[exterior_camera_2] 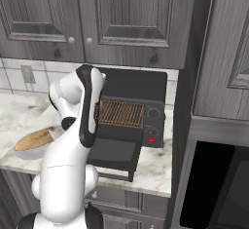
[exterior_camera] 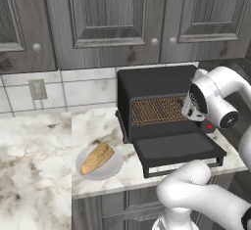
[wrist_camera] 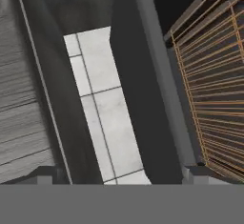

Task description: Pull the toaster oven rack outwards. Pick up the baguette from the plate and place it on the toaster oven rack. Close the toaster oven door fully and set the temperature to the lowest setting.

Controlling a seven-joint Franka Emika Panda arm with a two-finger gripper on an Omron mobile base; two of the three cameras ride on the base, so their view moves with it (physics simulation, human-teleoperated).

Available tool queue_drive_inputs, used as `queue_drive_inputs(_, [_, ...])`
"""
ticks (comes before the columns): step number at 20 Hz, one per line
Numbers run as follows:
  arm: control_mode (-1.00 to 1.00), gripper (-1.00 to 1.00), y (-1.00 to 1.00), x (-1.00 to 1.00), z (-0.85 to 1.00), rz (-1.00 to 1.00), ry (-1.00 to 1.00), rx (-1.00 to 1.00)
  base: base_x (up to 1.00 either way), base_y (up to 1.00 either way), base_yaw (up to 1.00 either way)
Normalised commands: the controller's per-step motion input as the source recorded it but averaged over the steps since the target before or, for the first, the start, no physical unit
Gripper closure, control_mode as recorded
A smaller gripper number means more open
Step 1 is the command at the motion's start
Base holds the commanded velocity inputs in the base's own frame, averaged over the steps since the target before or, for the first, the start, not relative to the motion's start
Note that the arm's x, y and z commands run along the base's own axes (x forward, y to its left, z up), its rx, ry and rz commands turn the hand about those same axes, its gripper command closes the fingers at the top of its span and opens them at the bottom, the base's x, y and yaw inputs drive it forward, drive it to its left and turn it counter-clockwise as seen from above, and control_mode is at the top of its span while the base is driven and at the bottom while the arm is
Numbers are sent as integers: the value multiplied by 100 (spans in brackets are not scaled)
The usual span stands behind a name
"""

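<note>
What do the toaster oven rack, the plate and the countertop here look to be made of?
The toaster oven rack looks like thin metal wire with a coppery finish: a fine see-through grid of orange-brown strands. The plate seems glazed ceramic, plain pale grey-white and smooth, though plastic can't be ruled out. The countertop reads as polished marble or a marble-look laminate: white with brown-grey veining.

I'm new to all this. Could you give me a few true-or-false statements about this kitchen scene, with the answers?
1. The oven door hangs open. True.
2. The baguette lies on the rack. False: it lies on the plate, left of the oven.
3. The rack sits inside the oven. True.
4. The gripper holds the baguette. False: it is open and holds nothing.
5. The plate sits on the oven door. False: it sits on the counter.
</note>
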Motion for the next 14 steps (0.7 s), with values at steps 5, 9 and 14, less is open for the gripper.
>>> queue_drive_inputs(5, [-100,-100,0,-1,100,-7,36,48,0,0,0])
queue_drive_inputs(9, [-100,-100,-18,-12,60,-6,4,17,0,0,0])
queue_drive_inputs(14, [-100,-100,-45,-8,12,-14,-1,-24,0,0,0])
